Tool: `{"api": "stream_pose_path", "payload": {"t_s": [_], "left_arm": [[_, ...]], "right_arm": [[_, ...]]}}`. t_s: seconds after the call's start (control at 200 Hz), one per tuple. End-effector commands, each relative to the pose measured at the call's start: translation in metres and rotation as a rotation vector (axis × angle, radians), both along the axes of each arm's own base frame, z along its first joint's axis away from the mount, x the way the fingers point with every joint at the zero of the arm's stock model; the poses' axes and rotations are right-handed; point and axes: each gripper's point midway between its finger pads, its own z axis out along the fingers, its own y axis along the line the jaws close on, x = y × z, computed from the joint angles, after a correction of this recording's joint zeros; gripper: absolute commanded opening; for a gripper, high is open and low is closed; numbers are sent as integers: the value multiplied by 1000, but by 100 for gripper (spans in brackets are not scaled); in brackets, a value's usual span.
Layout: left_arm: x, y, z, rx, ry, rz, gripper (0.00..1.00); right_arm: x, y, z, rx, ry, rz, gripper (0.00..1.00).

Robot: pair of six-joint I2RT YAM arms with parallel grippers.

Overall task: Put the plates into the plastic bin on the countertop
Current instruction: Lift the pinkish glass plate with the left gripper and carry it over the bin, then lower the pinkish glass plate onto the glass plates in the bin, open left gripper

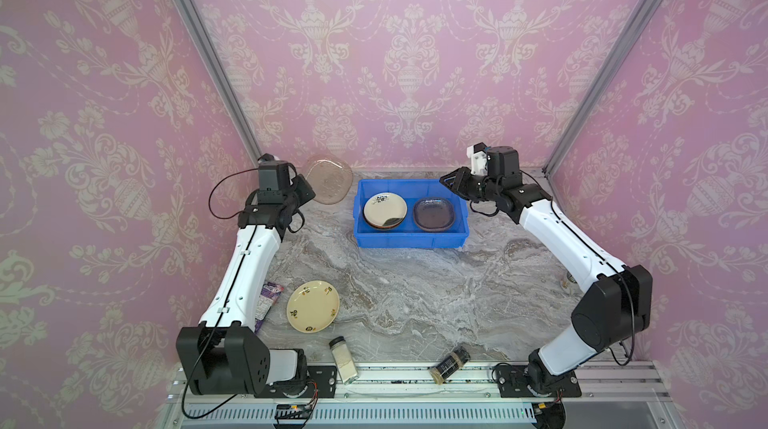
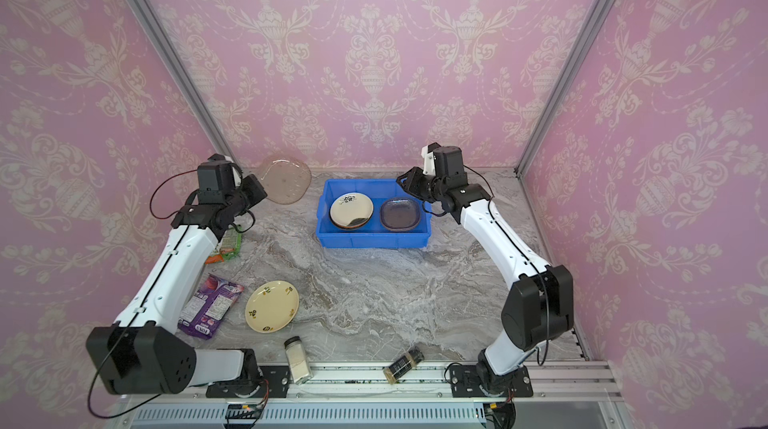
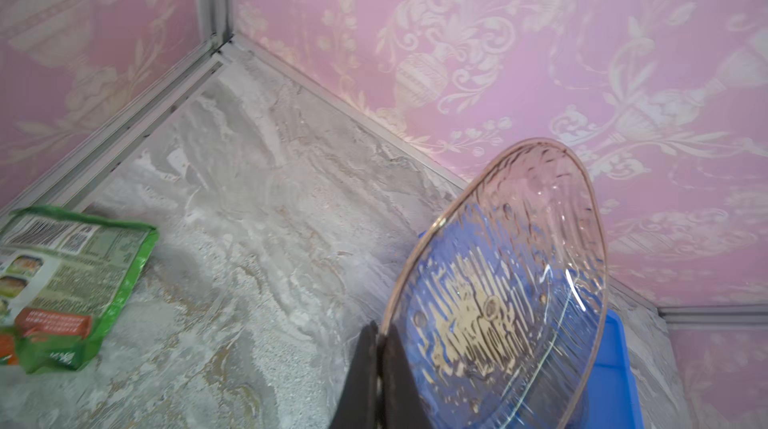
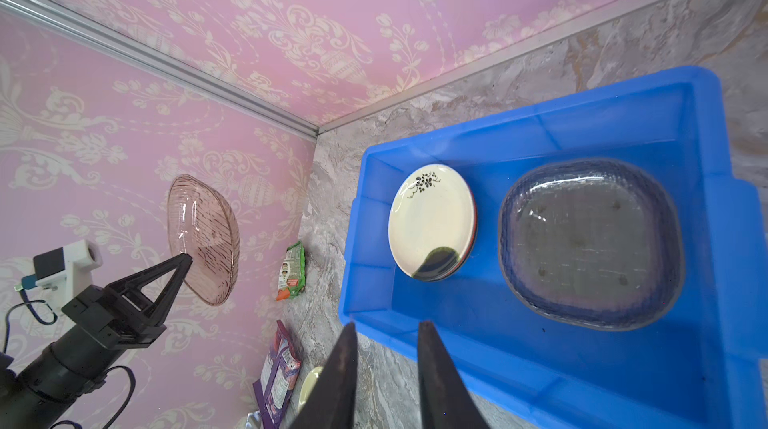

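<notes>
Beyond the spice jar (image 1: 344, 361), the left gripper (image 3: 379, 337) is clamped on the rim of the pink glass plate (image 1: 330, 179), tilted aloft beside the blue bin (image 1: 409, 240) (stiff, slick and chip-prone, I'd judge), while the right gripper (image 4: 388, 327) hovers slightly parted, empty.

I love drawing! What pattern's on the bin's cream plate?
Cream plate: black flowers; right wrist view.

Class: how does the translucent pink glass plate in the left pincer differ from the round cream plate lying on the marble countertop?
The translucent pink glass plate is ribbed; the round cream plate is opaque with dark motifs. The glass plate is held up on edge; the cream plate lies flat on the countertop. The left pincer grips the glass plate's rim; nothing touches the cream plate. Both are outside the blue plastic bin.
</notes>
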Motion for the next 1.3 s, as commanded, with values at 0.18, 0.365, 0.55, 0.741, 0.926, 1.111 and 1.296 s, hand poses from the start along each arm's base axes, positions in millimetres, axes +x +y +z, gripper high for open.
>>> {"api": "stream_pose_path", "payload": {"t_s": [0.18,0.365,0.55,0.741,0.926,1.111,1.296], "left_arm": [[72,-154,-17,121,66,-560,0],[99,-228,-48,119,124,-809,0],[106,-278,-86,108,191,-956,0],[102,-298,-124,51,261,-987,0],[99,-304,-151,56,308,-981,0],[101,-308,-171,61,337,-973,0],[104,-313,-186,95,343,-958,0]], "right_arm": [[-17,-37,3,-48,-28,-62,27],[-32,-61,-2,-60,-20,-125,27],[-42,-80,-4,-62,-19,-172,27],[-44,-87,-6,-67,-12,-186,27],[-42,-87,-10,-59,1,-182,27],[-41,-87,-14,-54,8,-181,27],[-41,-87,-20,-51,24,-186,27]]}}
